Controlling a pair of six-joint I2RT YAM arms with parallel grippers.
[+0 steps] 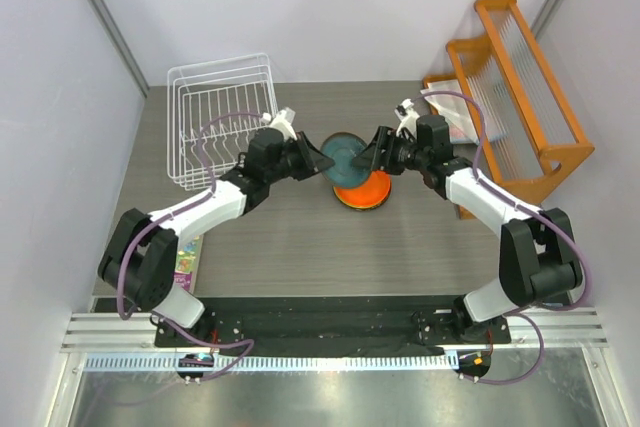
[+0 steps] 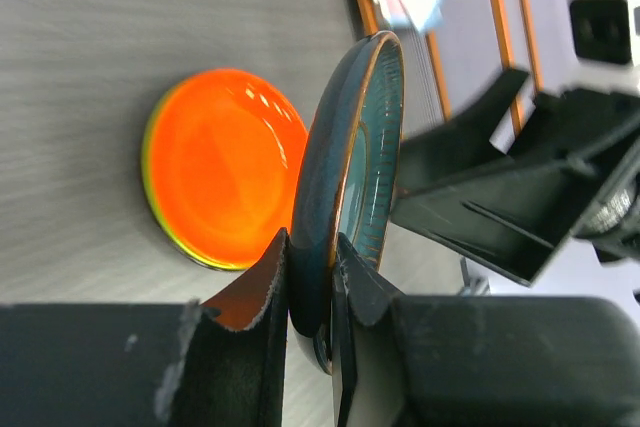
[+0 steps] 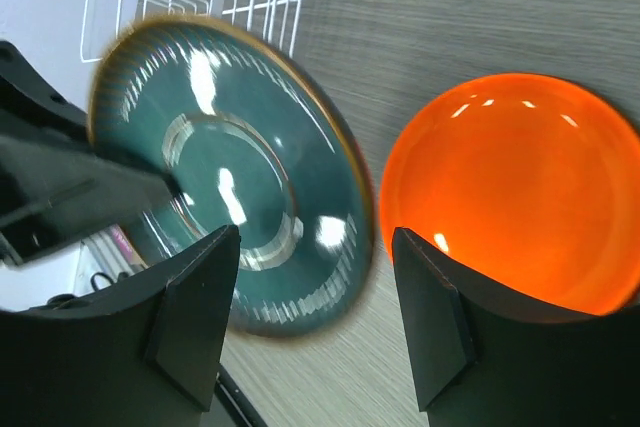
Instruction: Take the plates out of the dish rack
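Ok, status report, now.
Left fingers shut on teal plate, held edgewise. Right fingers open, close beside it. Orange plate lies flat below. Nothing blocking.

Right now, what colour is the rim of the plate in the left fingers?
Orange-brown, on the teal plate; best in the left wrist view.

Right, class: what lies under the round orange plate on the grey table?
A thin lime-green rim peeks out beneath the round orange plate, so another plate lies under it. Its face, and anything lower in the stack, is covered.
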